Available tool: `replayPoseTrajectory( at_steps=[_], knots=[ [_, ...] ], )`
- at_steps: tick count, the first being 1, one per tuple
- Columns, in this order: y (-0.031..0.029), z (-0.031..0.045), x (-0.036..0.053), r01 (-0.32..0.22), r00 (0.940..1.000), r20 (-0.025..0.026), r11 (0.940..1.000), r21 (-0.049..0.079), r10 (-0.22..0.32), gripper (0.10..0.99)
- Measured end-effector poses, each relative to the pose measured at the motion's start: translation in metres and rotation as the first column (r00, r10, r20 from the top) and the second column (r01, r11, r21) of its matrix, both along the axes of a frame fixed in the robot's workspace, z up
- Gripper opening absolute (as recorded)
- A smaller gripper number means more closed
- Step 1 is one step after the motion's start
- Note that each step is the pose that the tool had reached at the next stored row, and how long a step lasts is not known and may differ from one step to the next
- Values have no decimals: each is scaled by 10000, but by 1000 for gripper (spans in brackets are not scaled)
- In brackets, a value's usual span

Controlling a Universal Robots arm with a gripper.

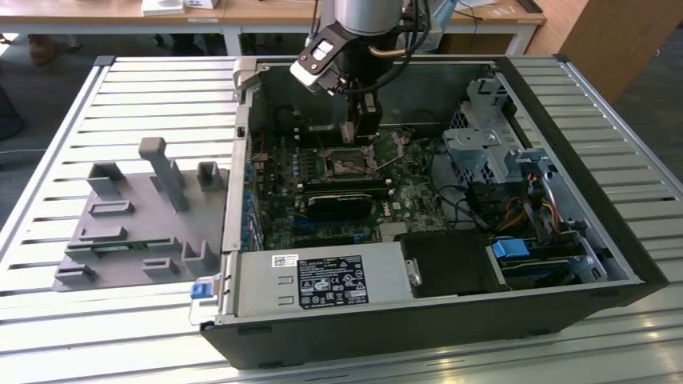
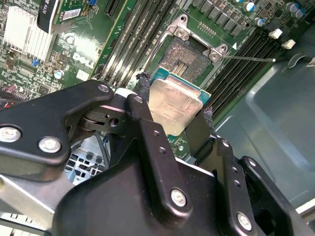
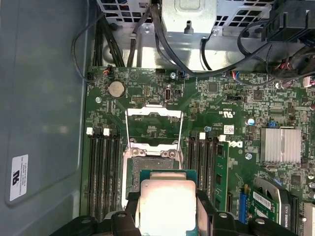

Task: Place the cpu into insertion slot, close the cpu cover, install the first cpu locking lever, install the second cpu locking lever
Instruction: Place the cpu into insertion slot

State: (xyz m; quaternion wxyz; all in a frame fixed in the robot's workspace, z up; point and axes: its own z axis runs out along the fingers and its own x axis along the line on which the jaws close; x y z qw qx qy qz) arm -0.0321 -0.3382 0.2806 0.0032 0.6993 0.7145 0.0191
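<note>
Arm (image 1: 369, 16): smooth silver-grey round tube, black cables (image 1: 408, 50) looping off its side, a white-and-black box (image 1: 317, 54) fixed at the wrist. Gripper (image 2: 175, 97): matt black throughout, flat link bars with rounded ends pinned to a chunky black body; two long narrow fingers (image 2: 147, 132) show small round holes and rough, frayed pad edges at the tips. Silver screw heads (image 2: 178, 197) sit at the joints, and a bare grey metal bracket (image 2: 19, 196) lies beneath the links.

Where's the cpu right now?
In both wrist views the cpu sits clamped in the end effector, close by the open socket, with the cpu cover swung open beyond it.
</note>
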Motion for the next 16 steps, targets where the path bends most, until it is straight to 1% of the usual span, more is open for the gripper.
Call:
replayPoseTrajectory(
  at_steps=[12,15,16],
  knots=[
    [7,-62,0,0,10000,1,10000,1,0,537],
    [7,-94,0,0,10000,-1,10000,0,0,537],
    [7,-106,0,0,10000,-10,10000,0,0,537]
  ],
)
